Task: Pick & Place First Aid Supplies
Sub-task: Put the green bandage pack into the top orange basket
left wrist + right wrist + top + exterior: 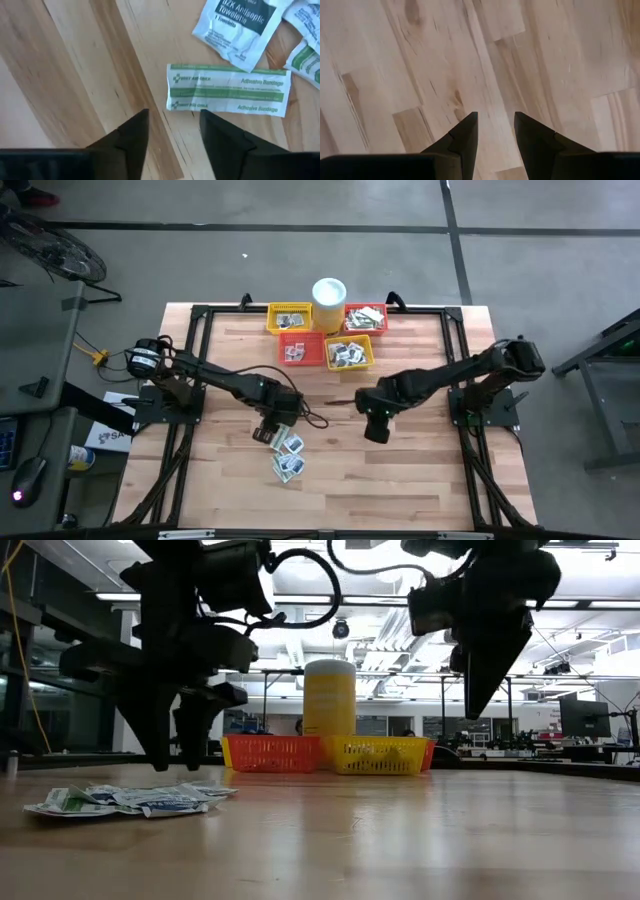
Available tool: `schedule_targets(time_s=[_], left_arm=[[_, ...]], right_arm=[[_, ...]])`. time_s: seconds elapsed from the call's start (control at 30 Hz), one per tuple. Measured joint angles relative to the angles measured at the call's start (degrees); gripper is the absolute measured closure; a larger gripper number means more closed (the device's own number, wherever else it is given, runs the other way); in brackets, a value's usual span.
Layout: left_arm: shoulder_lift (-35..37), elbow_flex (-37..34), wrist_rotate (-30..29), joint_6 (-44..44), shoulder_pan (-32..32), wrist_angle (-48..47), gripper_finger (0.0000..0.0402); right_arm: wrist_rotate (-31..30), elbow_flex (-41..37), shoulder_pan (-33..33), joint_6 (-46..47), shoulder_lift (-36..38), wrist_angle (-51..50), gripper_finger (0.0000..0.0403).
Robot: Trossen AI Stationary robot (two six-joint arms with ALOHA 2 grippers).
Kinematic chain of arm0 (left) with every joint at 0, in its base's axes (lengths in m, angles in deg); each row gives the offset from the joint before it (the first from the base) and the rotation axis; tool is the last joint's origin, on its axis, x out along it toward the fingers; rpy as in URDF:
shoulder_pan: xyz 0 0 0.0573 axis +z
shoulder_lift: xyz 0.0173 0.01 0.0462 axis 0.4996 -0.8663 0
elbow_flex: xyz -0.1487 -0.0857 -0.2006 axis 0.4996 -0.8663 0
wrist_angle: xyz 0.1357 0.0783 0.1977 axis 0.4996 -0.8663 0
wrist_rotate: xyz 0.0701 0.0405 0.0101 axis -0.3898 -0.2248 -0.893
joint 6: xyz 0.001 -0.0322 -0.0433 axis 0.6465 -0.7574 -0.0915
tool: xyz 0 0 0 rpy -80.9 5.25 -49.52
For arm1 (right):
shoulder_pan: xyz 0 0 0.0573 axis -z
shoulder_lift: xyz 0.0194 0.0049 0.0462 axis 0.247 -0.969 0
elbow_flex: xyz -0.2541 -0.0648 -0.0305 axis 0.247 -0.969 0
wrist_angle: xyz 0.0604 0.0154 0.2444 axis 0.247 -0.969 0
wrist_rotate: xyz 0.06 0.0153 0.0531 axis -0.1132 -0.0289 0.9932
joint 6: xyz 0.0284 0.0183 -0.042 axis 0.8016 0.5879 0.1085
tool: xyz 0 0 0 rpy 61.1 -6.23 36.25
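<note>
The left gripper (268,430) stands released with nothing held, at centre-left of the high view, poised over the upper end of the small flat white and green-printed paper sachets (288,457). These lie loosely on the pale wooden table (400,480), with bare wood around. The right gripper (376,429), right of centre, is parted and empty. Yellow and red mesh baskets (326,336) flank a yellow, white-topped cylindrical cup (328,302) at the upper edge.

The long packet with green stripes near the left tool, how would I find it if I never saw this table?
Start at the wooden table and find the loose packets near its front, away from the baskets. The left tool hangs open above their edge. Right beyond its tips lies the adhesive bandage packet: long, narrow and green-striped, unlike the squarer towelette packet.
</note>
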Motion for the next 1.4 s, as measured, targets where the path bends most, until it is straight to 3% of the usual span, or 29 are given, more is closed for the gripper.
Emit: schedule_targets(time_s=[0.17,0.47,0.8,1.1,1.4], left_arm=[[0.0,-1.7,0.1,0.4,0.0,3.7,0.0193],[0.3,-7.2,0.1,-0.3,0.0,13.1,0.0192],[0.4,-12.9,1.5,-6.1,0.2,19.7,0.0299],[0.3,-13.5,1.0,-12.4,0.2,22.0,0.0390],[1.1,-11.1,-0.6,-18.3,0.0,21.9,0.0400]], right_arm=[[-3.5,0.0,-3.4,4.7,0.0,0.8,0.0281],[-8.5,0.0,-7.0,10.9,0.0,2.0,0.0281],[-11.1,0.0,-8.1,13.1,0.0,2.2,0.0281],[-13.1,0.0,-8.1,13.0,0.0,2.2,0.0281],[-13.9,0.0,-8.1,12.0,0.0,3.4,0.0281]])
